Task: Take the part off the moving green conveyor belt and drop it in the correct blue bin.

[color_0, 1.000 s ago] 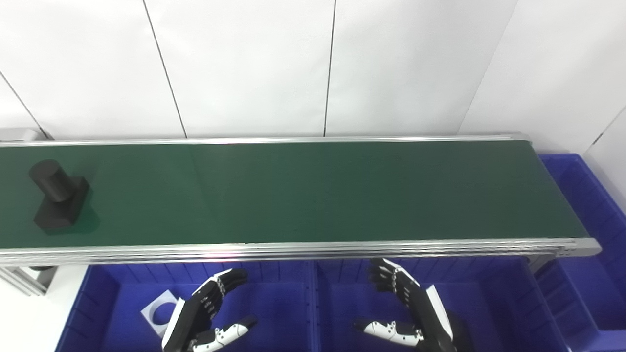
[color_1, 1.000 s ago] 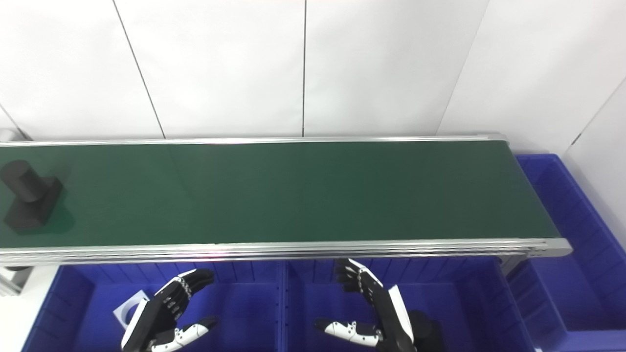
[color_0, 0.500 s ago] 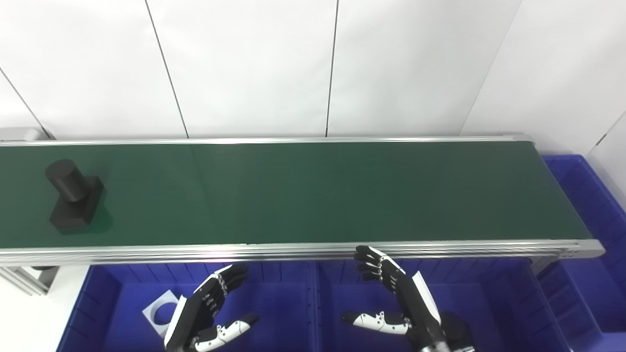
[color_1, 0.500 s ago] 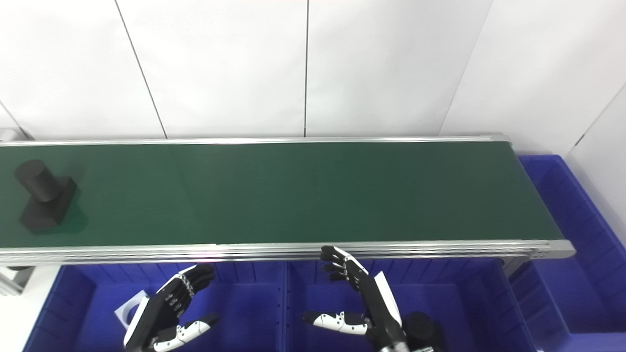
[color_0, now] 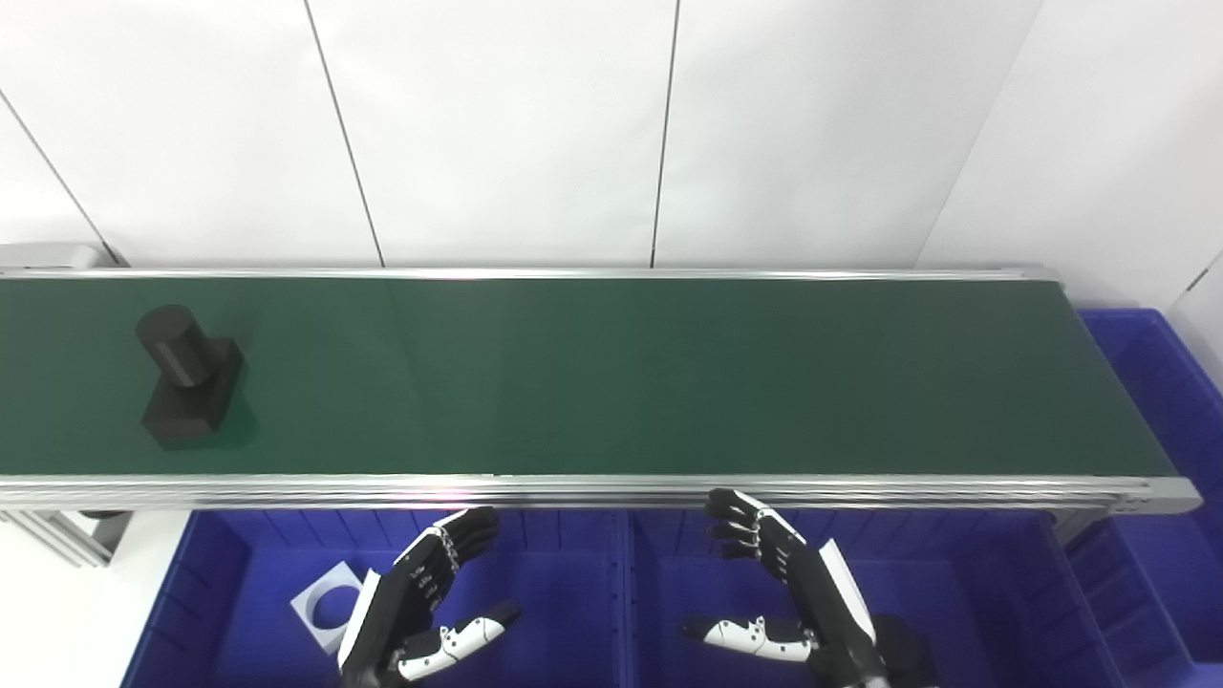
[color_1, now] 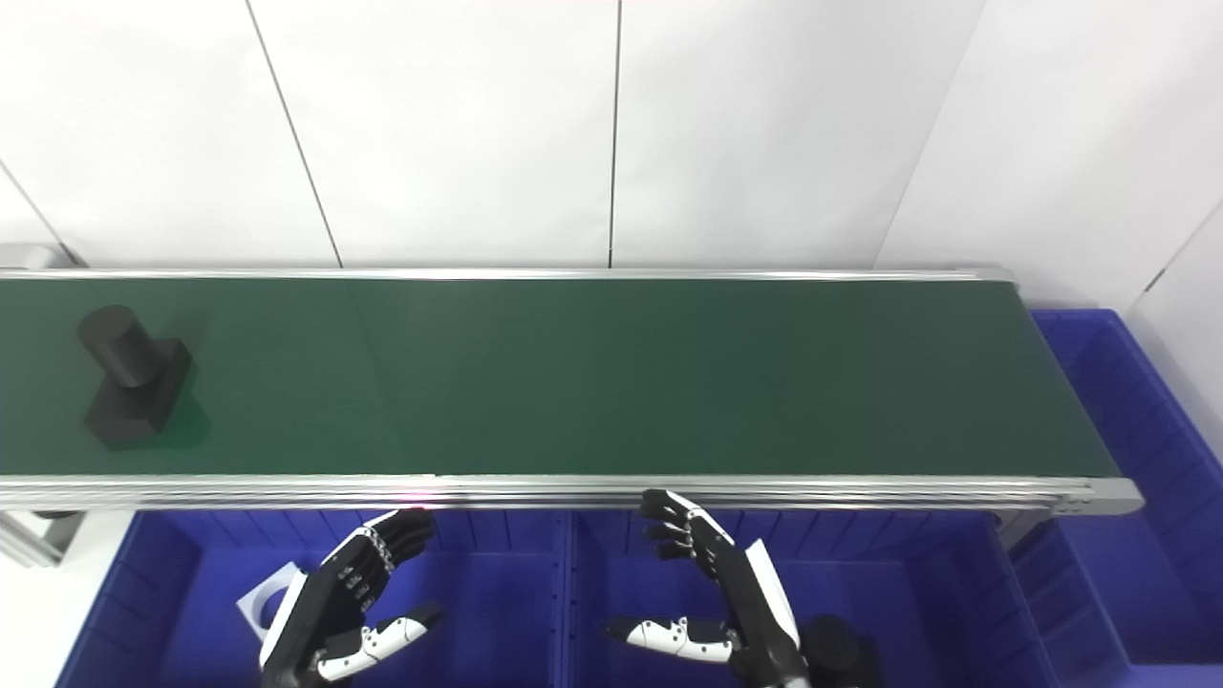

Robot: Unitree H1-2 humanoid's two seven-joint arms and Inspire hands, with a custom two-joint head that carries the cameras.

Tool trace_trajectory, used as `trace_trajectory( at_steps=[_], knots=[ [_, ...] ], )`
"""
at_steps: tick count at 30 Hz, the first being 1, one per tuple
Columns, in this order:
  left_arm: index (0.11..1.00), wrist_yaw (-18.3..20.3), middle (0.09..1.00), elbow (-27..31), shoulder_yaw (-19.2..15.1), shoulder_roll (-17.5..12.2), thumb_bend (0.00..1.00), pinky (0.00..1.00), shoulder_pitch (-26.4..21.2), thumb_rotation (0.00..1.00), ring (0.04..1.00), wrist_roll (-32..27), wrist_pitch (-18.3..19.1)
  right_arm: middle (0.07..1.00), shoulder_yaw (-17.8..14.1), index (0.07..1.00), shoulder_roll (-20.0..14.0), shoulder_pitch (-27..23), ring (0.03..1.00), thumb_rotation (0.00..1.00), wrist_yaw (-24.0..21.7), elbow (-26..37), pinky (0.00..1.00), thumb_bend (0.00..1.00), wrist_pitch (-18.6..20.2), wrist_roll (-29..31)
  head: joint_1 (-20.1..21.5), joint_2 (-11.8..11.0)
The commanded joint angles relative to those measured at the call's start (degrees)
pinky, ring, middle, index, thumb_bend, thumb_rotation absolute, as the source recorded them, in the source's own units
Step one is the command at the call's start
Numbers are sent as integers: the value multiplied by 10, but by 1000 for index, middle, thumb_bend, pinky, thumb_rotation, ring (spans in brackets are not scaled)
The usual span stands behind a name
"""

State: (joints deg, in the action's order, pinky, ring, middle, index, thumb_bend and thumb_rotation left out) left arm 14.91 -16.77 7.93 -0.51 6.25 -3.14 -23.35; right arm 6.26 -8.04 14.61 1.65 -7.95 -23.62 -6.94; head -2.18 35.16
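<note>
A black part (color_0: 186,386), a cylinder standing on a square block, rides on the green conveyor belt (color_0: 611,373) at its far left. My left hand (color_0: 416,607) hovers open over the left blue bin (color_0: 225,583), well below and to the right of the part. Over the middle blue bin (color_0: 965,592) my right hand (color_0: 798,597) is open too, its fingers (color_0: 740,521) just under the belt's front rail. Neither hand holds anything.
A white square piece with a round hole (color_0: 328,606) lies in the left bin. A third blue bin (color_0: 1170,497) stands past the belt's right end. The aluminium rail (color_0: 611,489) edges the belt's near side. White wall panels stand behind.
The black part has travelled rightward along the belt. The view has shifted a little. My right hand rose toward the rail; the left hand stays about where it was.
</note>
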Motion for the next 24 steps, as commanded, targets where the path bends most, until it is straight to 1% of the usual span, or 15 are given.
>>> trace_trajectory(
  at_steps=[1,2,5,6,7,8,9,10,11,12,13,14,15,16,24],
  knots=[
    [764,-9,799,14,2,9,625,862,-1,0,813,2,-15,809,-1,837,-6,-10,770,203,-8,6,710,700,-32,10,0,0],
    [763,-13,797,13,2,10,626,862,-1,0,812,7,-17,809,0,837,-9,-12,770,203,-9,2,712,700,-32,10,-18,-8],
    [765,-20,798,5,4,11,617,862,-2,0,814,16,-28,805,3,837,-12,-17,764,197,-11,-5,705,700,-33,13,-28,-14],
    [766,-22,798,4,4,12,615,863,-1,0,816,19,-29,804,3,837,-13,-19,763,195,-13,-10,704,700,-33,16,-46,-21],
    [769,-24,801,3,5,12,612,863,-1,0,818,22,-29,803,3,838,-14,-20,762,194,-14,-13,700,703,-33,18,-46,-21],
    [770,-26,801,4,5,13,611,863,-1,0,818,24,-28,802,4,838,-15,-22,762,194,-15,-17,699,704,-33,20,-57,-26],
    [766,-27,799,4,5,13,611,862,0,0,817,25,-27,803,5,841,-16,-23,764,193,-15,-21,699,701,-33,21,-59,-27],
    [763,-29,798,4,5,15,615,860,0,0,815,26,-26,804,6,843,-18,-25,766,194,-16,-25,701,698,-33,23,-68,-36],
    [762,-31,797,3,5,16,623,857,1,0,813,28,-25,806,7,844,-19,-27,767,198,-17,-29,704,696,-33,24,-69,-37],
    [761,-34,796,0,6,17,626,856,1,0,812,33,-28,807,8,845,-20,-28,768,200,-18,-34,705,695,-33,27,-79,-46],
    [759,-37,793,-2,7,17,622,846,0,0,806,36,-30,806,8,844,-20,-30,768,201,-19,-37,702,697,-33,29,-79,-46],
    [759,-40,792,-5,8,18,620,843,0,0,804,41,-33,806,9,844,-21,-31,768,202,-19,-41,701,698,-33,31,-90,-55],
    [756,-42,790,-7,9,18,619,839,-1,0,801,44,-34,806,9,844,-21,-32,767,205,-19,-43,698,697,-33,32,-90,-55],
    [754,-43,788,-10,10,19,622,837,-1,0,800,44,-34,805,10,844,-22,-33,767,209,-20,-47,697,697,-33,34,-100,-63],
    [768,-52,798,-21,16,27,662,851,-3,0,806,52,-26,808,10,844,-29,-43,769,197,-32,-69,690,681,-33,51,-130,-83]
  ],
)
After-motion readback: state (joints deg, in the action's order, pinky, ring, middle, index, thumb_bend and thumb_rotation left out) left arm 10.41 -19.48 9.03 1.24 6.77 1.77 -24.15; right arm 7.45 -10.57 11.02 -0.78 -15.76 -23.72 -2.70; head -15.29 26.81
